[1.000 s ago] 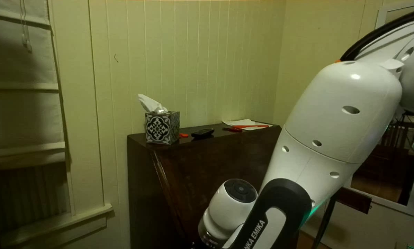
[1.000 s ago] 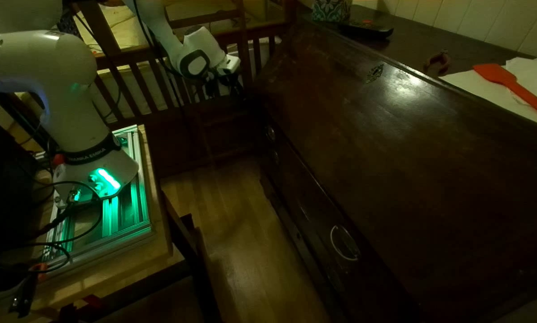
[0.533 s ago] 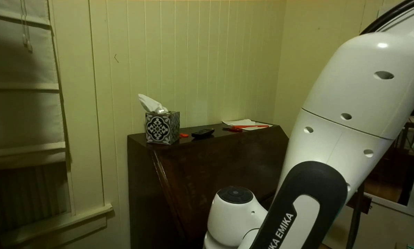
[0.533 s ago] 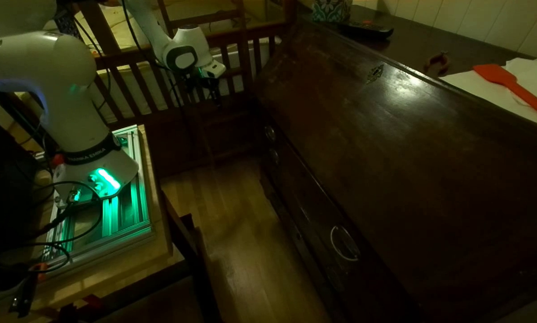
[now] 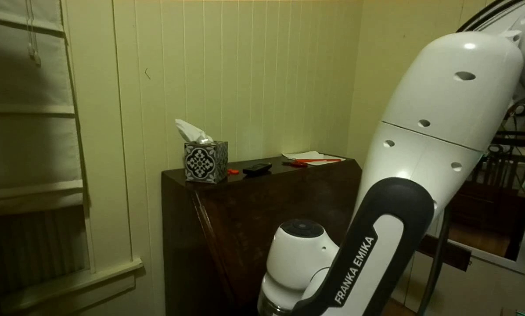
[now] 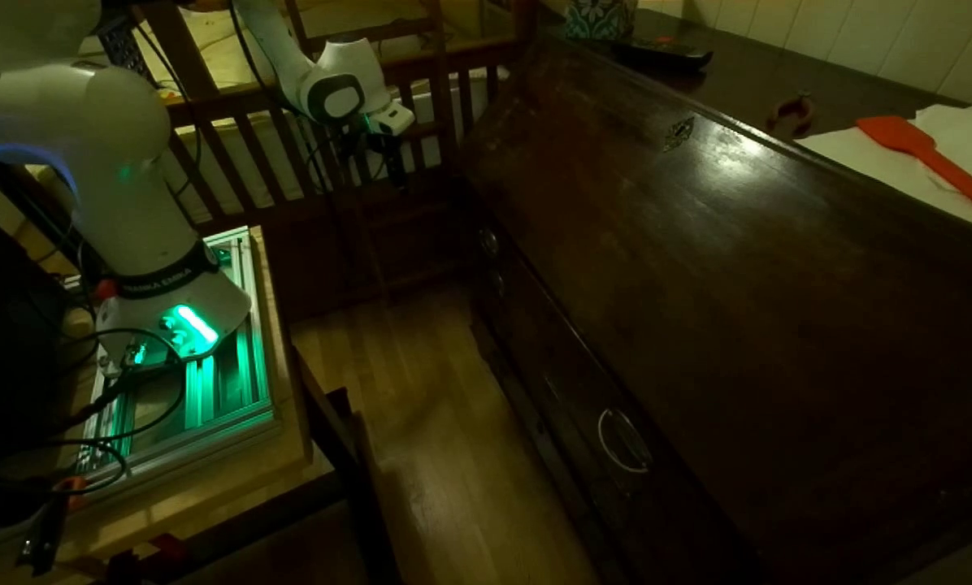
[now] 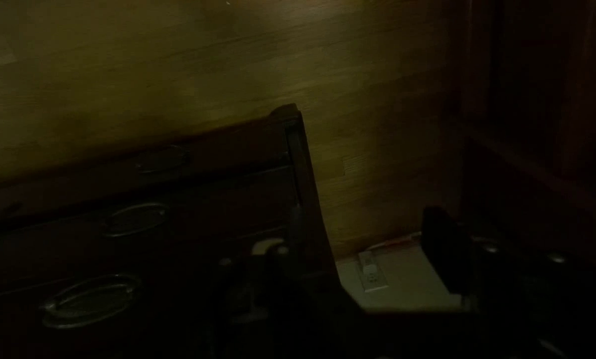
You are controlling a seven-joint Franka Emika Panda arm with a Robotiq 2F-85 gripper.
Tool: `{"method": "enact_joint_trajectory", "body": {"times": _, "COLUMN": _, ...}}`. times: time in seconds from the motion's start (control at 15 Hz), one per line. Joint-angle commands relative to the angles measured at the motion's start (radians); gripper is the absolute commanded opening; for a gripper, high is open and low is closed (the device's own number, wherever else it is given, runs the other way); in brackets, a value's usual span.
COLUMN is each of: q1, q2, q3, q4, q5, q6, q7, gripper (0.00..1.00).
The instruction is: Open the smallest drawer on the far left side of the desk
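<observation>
Topping the glossy wooden desk (image 6: pixel 697 301) are 1 patterned tissue box (image 5: pixel 201 164) and 1 remote (image 5: pixel 257 169). The gripper (image 7: pixel 372 244) gapes wide, empty.

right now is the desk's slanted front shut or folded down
Shut: in both exterior views the slanted front slopes up to the flat top.

Pretty murky wrist view, corner of the dark desk (image 7: pixel 238 202) against a wood floor (image 7: pixel 178 65)

Three oval handles (image 7: pixel 89 301) run down the left side. The gripper (image 7: pixel 360 244) is mostly lost in shadow low down, fingers (image 7: pixel 445 249) spread, with a wall outlet (image 7: pixel 373 281) and pale plug (image 7: pixel 368 262) peeking out between.
</observation>
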Motion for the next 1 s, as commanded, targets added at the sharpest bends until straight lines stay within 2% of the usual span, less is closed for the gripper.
{"method": "enact_joint_trajectory", "body": {"times": 0.0, "q1": -0.083, "q2": -0.107, "q3": 0.03, "q4": -0.04, "q5": -0.067, "q6": -0.006, "q7": 0.025, "gripper": 0.95}}
{"method": "enact_joint_trajectory", "body": {"times": 0.13, "q1": -0.098, "q2": -0.139, "q3": 0.007, "q4": -0.034, "q5": -0.109, "q6": -0.027, "q7": 0.032, "gripper": 1.0}}
{"method": "enact_joint_trajectory", "body": {"times": 0.33, "q1": -0.106, "q2": -0.177, "q3": -0.028, "q4": -0.035, "q5": -0.171, "q6": -0.037, "q7": 0.055, "gripper": 1.0}}
{"method": "enact_joint_trajectory", "body": {"times": 0.4, "q1": -0.073, "q2": -0.186, "q3": -0.062, "q4": -0.032, "q5": -0.131, "q6": -0.052, "q7": 0.022, "gripper": 1.0}}
{"method": "enact_joint_trajectory", "body": {"times": 0.6, "q1": -0.058, "q2": -0.191, "q3": -0.1, "q4": -0.025, "q5": -0.14, "q6": -0.103, "q7": 0.029, "gripper": 1.0}}
{"method": "enact_joint_trajectory", "body": {"times": 0.67, "q1": -0.058, "q2": -0.192, "q3": -0.1, "q4": -0.024, "q5": -0.13, "q6": -0.118, "q7": 0.031, "gripper": 1.0}}
{"method": "enact_joint_trajectory", "body": {"times": 0.73, "q1": -0.143, "q2": -0.219, "q3": -0.015, "q4": -0.034, "q5": -0.181, "q6": -0.114, "q7": 0.046, "gripper": 1.0}}
{"method": "enact_joint_trajectory", "body": {"times": 0.8, "q1": -0.145, "q2": -0.172, "q3": -0.022, "q4": -0.007, "q5": -0.195, "q6": -0.079, "q7": 0.062, "gripper": 1.0}}
{"method": "enact_joint_trajectory", "body": {"times": 0.93, "q1": -0.175, "q2": -0.179, "q3": 0.011, "q4": -0.007, "q5": -0.206, "q6": -0.085, "q7": 0.062, "gripper": 1.0}}
